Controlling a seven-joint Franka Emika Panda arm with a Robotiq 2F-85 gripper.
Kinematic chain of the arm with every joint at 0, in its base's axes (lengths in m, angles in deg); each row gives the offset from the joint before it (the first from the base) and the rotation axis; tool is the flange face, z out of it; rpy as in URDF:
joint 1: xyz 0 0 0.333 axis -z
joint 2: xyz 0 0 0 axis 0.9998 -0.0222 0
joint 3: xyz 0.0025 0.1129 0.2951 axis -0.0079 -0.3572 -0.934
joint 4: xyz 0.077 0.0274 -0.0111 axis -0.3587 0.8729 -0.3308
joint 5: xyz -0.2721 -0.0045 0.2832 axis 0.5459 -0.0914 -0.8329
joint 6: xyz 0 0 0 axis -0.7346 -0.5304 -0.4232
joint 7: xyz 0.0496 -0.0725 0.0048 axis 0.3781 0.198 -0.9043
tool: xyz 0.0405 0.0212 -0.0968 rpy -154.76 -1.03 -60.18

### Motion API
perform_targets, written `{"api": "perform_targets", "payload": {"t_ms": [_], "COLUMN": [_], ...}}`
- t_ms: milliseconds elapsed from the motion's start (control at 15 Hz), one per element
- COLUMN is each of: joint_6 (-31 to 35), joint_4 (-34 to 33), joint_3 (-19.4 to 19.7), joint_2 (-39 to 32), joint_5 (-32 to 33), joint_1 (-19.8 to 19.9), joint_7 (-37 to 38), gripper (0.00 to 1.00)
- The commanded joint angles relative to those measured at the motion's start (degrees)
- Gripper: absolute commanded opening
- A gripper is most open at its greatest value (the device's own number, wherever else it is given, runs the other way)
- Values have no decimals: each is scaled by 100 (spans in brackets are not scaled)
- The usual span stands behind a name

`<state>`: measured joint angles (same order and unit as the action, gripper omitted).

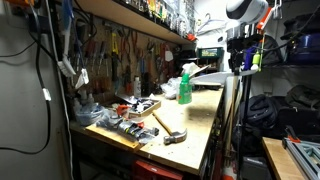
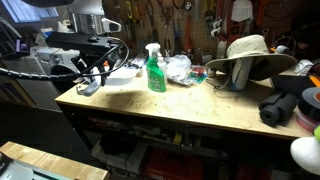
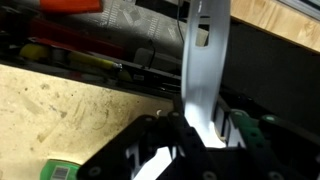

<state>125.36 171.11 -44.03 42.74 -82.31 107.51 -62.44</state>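
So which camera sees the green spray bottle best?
An exterior view, where the green spray bottle stands whole and upright near the middle. In an exterior view along the bench, it looks smaller and dimmer. The wrist view shows only a green scrap, maybe it.

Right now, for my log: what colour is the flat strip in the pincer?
The flat strip is white; clearest in the wrist view.

I see a green plastic spray bottle (image 2: pixel 154 72) standing upright on the bare wooden workbench (image 2: pixel 200 106). A tan wide-brimmed hat (image 2: pixel 250 55) sits well apart from it. A wooden-handled hammer (image 1: pixel 168 128) lies near the bench edge.
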Motion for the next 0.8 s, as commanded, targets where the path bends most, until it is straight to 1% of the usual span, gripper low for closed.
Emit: {"api": "perform_targets", "payload": {"t_ms": [0,267,533,600,733], "joint_6": [-250,-315,-554,-478,-563], "joint_4": [-288,-687,-1100,-1151,-1358], "joint_3": [223,387,481,481,518], "joint_2": [-204,-650,-1172,-1276,-1544], "joint_5": [149,225,277,294,153], "joint_1": [167,323,433,482,545], "joint_7": [280,747,1202,1479,1931], "gripper": [8,8,8,8,8]}}
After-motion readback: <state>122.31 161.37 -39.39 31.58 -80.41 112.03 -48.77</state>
